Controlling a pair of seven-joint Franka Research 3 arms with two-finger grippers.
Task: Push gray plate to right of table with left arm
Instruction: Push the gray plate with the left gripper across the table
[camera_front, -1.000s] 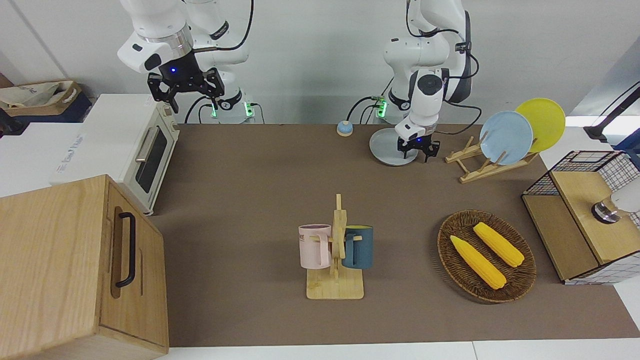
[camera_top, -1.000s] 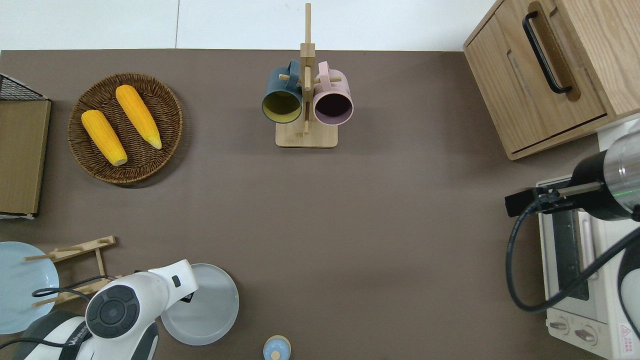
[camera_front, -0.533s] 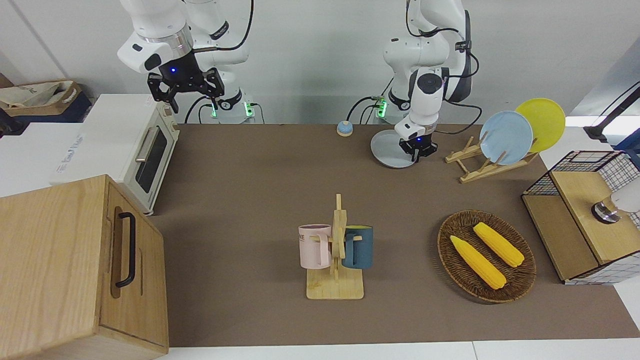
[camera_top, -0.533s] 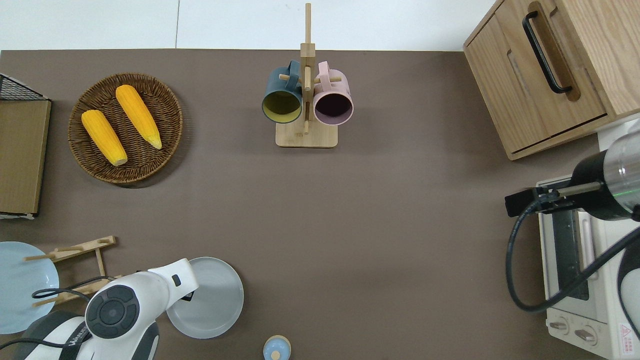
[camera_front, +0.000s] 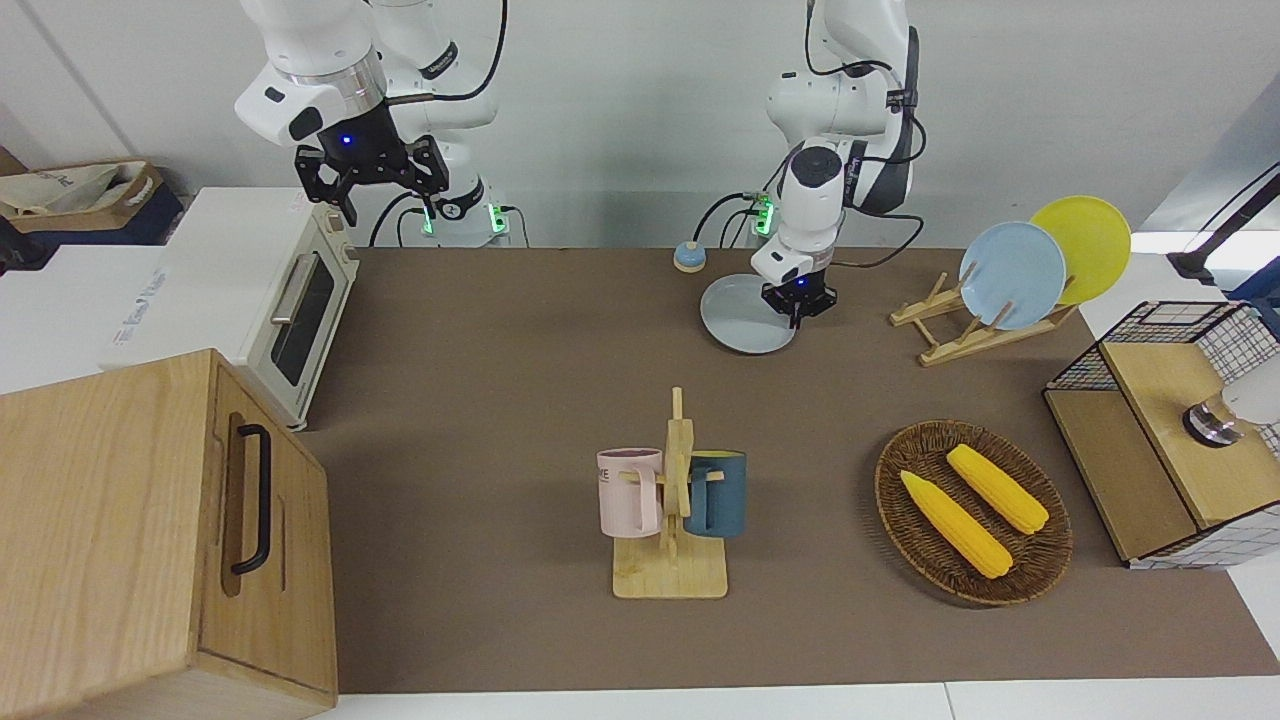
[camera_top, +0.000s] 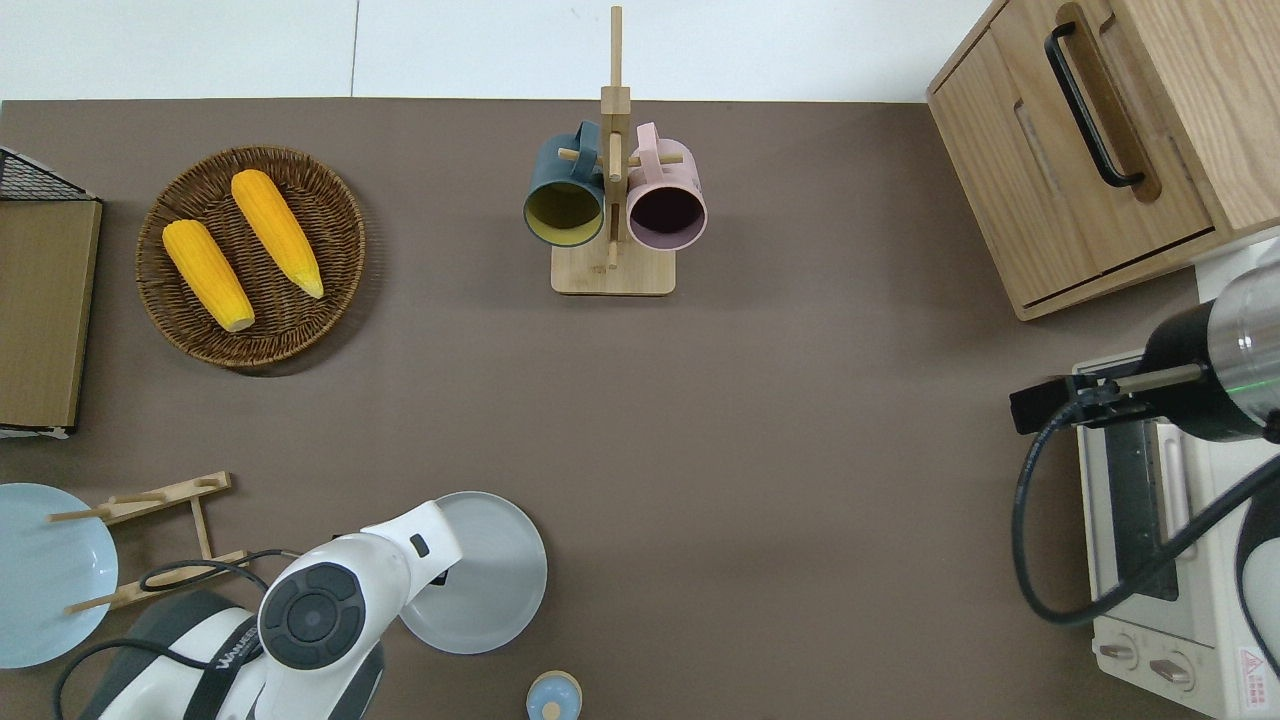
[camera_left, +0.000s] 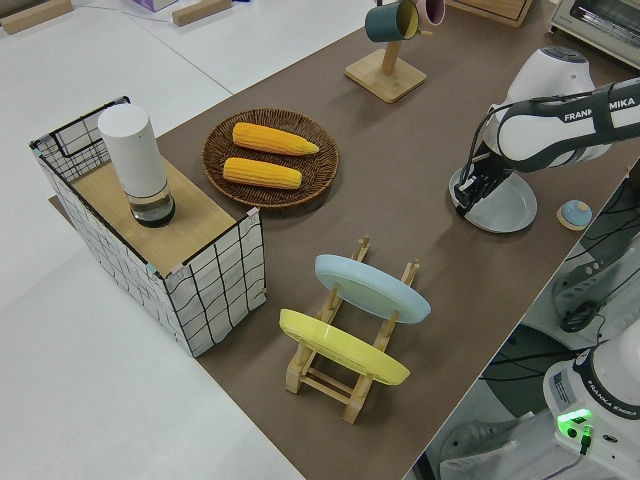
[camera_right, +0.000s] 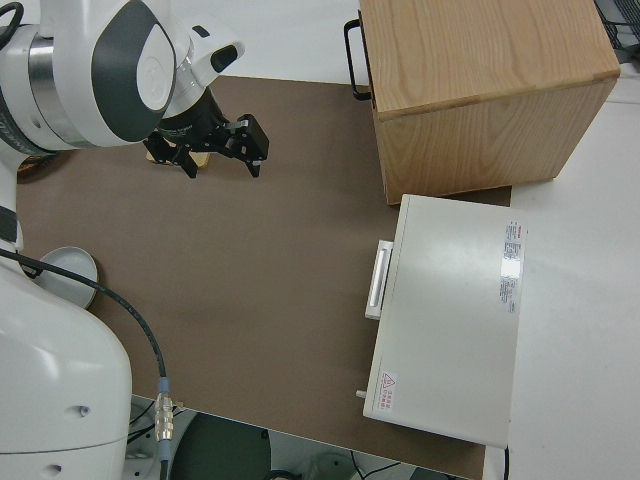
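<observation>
On the table (camera_front: 480, 380), near the robots' edge: left gripper (camera_front: 797, 304) closed on the gray plate (camera_front: 738, 322).

The gray plate lies flat on the brown top, beside a small blue bell (camera_front: 687, 257) and well apart from the plate rack (camera_front: 960, 325) at the left arm's end. The left gripper's fingers are drawn together, tips at the plate's rim on the side toward the rack; they grasp the rim. The right arm is parked, its gripper (camera_front: 372, 180) spread wide and holding nothing.
</observation>
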